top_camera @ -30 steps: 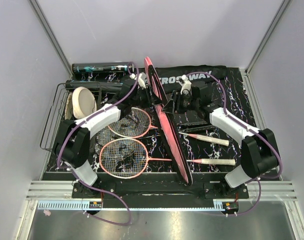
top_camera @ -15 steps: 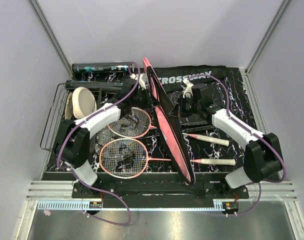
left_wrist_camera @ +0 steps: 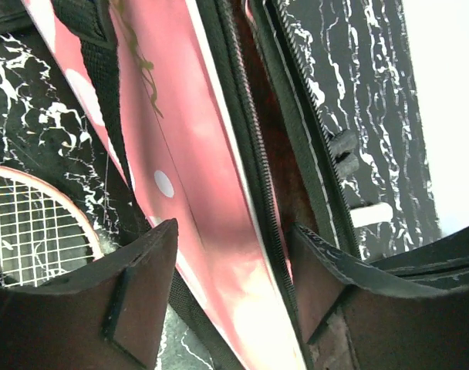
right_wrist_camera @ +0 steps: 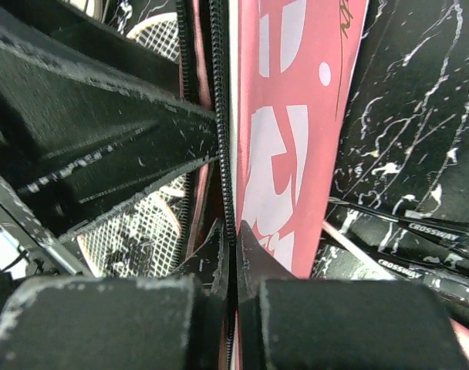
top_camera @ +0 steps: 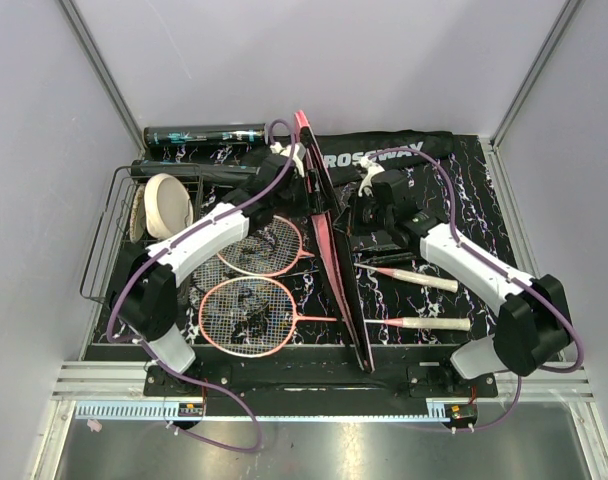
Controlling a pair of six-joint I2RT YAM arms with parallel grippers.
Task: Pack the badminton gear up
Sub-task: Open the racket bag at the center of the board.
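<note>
We judge the pink case (right_wrist_camera: pixel 296 116) soft and light, right tool (right_wrist_camera: pixel 234 235) clamped on its zip edge, left tool (left_wrist_camera: pixel 231 243) apart astride it.

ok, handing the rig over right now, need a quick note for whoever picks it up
Left pincer: open, a finger on either side of the pink case near its far end, not clamped.
Right pincer: shut on the case's zipper edge; the case stands on its side.
Things: both rackets lie flat, heads left of the case, handles right of it. Dark tube is at the rear left, CROSSWAY bag along the rear.
Done: case is up and looks unzipped along the gripped edge.
Left: nothing is packed yet. Shuttlecocks can't be made out.
</note>
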